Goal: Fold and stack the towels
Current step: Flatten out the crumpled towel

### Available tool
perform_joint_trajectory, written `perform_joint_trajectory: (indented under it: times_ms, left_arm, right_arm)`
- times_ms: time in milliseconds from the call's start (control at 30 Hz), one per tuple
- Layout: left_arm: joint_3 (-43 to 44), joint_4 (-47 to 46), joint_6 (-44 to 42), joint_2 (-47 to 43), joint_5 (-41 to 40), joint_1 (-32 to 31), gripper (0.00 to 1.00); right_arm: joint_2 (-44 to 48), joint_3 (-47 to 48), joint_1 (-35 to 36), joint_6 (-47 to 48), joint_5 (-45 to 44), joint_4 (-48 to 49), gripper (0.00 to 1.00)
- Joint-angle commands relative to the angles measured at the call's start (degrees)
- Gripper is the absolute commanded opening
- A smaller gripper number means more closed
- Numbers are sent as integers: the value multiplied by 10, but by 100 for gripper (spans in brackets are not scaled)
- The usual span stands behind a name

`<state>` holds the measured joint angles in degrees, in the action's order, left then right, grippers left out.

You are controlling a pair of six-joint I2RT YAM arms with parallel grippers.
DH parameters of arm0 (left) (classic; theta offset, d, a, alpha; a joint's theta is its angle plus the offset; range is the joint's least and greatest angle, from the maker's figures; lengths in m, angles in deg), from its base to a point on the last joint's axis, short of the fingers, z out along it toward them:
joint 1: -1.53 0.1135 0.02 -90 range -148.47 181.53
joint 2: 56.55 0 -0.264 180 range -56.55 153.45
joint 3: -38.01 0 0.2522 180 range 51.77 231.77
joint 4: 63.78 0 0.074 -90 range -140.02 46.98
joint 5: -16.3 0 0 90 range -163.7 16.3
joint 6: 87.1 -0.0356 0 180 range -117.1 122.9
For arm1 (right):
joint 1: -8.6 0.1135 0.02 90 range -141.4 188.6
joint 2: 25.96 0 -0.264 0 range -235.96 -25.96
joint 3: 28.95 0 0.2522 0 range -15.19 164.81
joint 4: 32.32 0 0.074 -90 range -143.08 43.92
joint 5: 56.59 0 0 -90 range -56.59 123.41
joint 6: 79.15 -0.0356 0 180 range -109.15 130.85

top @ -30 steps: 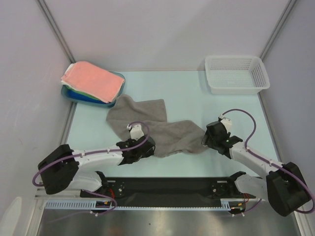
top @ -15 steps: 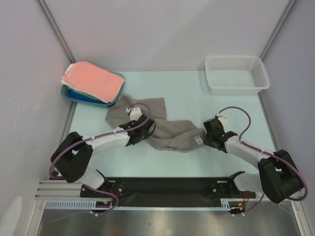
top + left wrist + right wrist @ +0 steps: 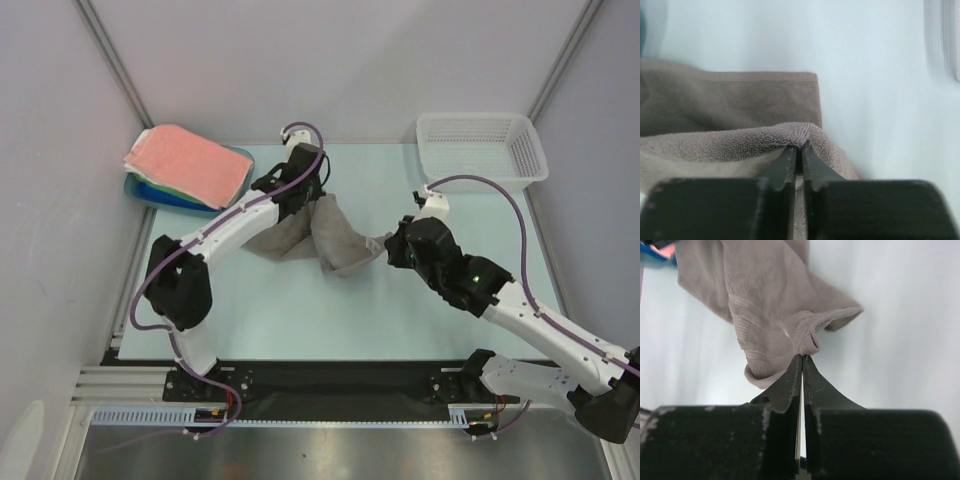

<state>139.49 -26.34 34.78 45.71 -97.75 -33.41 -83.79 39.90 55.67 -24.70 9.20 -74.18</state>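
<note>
No readable text, label, brand, number or sign on anything in view.

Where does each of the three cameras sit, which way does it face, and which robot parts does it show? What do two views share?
Top external: fixed above and behind the bases, looking down at the table; both arms show, left gripper and right gripper holding the grey towel.
Left wrist: on the left arm, facing along its shut fingers, which pinch a towel fold.
Right wrist: on the right arm, facing along its shut fingers, which pinch a towel corner.
Shared: both wrist views show that same grey towel.
</note>
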Motion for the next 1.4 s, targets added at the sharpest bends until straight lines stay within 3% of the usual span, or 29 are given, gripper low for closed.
perform_joint_trajectory:
  times_ms: [0,67,200,300,400,533,700,833,1100,1200,1367]
  left_arm:
    - [53,50,-71,42,58,12,13]
    - [48,44,-74,44,93,11,23]
    - [-49,-20,-65,-6,136,7,53]
    - [-104,-56,-63,-61,157,-3,66]
    - [-161,-79,-55,-109,161,-38,68]
    - [-241,-101,-23,-167,125,-100,68]
    - [-336,-141,66,-193,63,-189,60]
    - [-322,-115,99,-144,-4,-241,63]
    - [-315,-105,139,-93,-14,-262,76]
    - [-323,-137,142,-77,-6,-265,83]
    - [-322,-202,126,-46,9,-266,87]
  right_arm:
    - [-4,30,1,32,-67,-38,0]
    - [-18,30,-7,36,-82,-38,0]
    - [-32,2,-60,39,-75,-16,0]
    - [-35,-20,-137,50,-53,2,0]
    - [-40,-34,-202,55,15,30,0]
    - [-64,-20,-204,60,1,36,0]
    - [-89,0,-219,67,-16,49,0]
    - [-108,16,-235,72,-22,55,0]
    - [-123,35,-273,89,-12,60,0]
    - [-130,37,-277,92,-11,66,0]
    - [-143,43,-279,98,-13,77,0]
